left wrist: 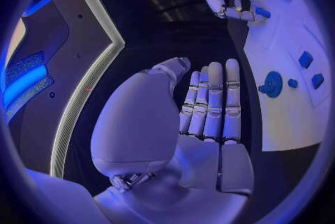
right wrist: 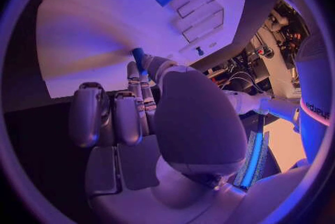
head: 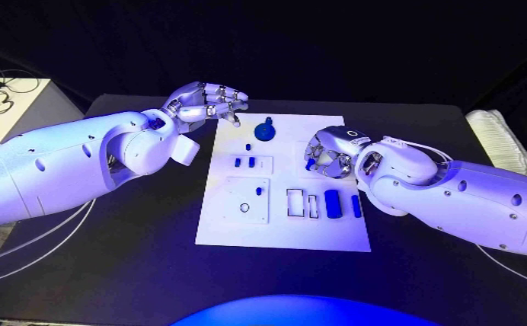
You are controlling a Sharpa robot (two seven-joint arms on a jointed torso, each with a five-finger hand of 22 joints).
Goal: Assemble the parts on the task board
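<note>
The white task board (head: pixel 283 227) lies in the middle of the black table. On it are a round blue knob (head: pixel 265 129), four small blue pieces (head: pixel 244 162), a blue block (head: pixel 332 202) and a thin blue bar (head: pixel 357 204) beside empty slots (head: pixel 295 202). My left hand (head: pixel 209 103) hovers over the board's far left corner; its fingers (left wrist: pixel 209 101) are stretched out side by side, holding nothing. My right hand (head: pixel 333 152) is over the board's right side and pinches a small blue part (right wrist: pixel 138 59) at its fingertips. The left wrist view shows that part (left wrist: pixel 262 12) too.
A ribbed white object (head: pixel 494 139) lies at the table's right edge. A pale box (head: pixel 22 105) stands off the table to the left, with cables (head: pixel 44 238) trailing below my left arm. Bare black tabletop surrounds the board.
</note>
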